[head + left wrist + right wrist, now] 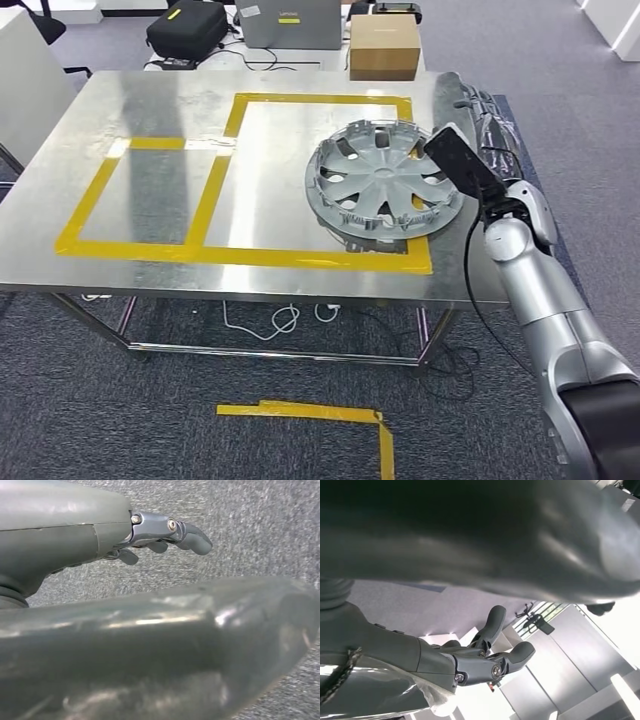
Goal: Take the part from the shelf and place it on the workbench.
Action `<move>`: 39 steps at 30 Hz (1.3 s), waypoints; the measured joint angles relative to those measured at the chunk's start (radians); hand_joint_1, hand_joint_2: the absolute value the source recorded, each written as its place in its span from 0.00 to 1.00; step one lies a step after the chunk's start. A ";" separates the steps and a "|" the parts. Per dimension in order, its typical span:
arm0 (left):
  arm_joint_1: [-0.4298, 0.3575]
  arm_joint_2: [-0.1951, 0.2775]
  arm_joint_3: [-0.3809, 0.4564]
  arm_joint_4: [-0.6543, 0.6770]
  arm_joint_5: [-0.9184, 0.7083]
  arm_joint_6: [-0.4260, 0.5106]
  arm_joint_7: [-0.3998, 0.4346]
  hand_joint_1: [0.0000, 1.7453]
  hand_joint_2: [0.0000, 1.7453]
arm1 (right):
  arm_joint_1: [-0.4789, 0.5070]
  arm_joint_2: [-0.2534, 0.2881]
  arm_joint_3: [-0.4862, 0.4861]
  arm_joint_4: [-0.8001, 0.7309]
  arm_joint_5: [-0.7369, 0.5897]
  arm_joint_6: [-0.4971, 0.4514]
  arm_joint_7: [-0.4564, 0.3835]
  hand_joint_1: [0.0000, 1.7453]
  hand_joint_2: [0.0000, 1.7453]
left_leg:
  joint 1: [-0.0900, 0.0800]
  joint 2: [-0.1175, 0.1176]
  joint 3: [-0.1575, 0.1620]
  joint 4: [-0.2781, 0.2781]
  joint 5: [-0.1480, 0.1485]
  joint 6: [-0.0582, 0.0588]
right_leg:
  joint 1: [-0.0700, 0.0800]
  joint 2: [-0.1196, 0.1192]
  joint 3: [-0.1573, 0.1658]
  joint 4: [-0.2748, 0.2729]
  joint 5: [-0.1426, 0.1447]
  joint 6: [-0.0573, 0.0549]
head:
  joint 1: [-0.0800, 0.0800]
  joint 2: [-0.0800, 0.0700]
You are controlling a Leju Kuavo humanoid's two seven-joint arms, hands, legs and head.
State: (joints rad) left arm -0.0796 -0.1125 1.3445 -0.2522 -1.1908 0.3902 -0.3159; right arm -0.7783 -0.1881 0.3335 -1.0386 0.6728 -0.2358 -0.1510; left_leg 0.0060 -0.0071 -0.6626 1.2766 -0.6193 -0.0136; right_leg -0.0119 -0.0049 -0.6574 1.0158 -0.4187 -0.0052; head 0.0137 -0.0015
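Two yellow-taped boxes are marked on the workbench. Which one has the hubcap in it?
The larger taped box, on the robot's right side of the workbench. The hubcap lies there, its edge overlapping the tape; the smaller box holds nothing.

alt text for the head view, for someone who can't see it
A grey wheel cover lies on a steel workbench, inside a rectangle of yellow tape, with the robot's right hand at its right edge. A cardboard box, a laptop and a black case sit beyond the bench, on grey carpet.
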 joint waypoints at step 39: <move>-0.006 -0.005 0.007 0.000 0.004 0.027 0.003 0.00 0.00 | 0.016 -0.002 -0.069 -0.028 -0.045 -0.020 -0.008 0.00 0.00 | -0.016 0.008 0.156 -0.296 0.124 0.047 | 0.001 -0.003 0.004 -0.011 0.011 0.039 | 0.008 0.000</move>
State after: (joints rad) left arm -0.0858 -0.1171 1.3518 -0.2525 -1.1867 0.4174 -0.3132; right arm -0.7624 -0.1897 0.2642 -1.0670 0.6278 -0.2561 -0.1586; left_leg -0.0096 0.0006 -0.5067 0.9809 -0.4955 0.0333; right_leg -0.0110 -0.0076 -0.6537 1.0050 -0.4080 0.0335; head 0.0218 -0.0013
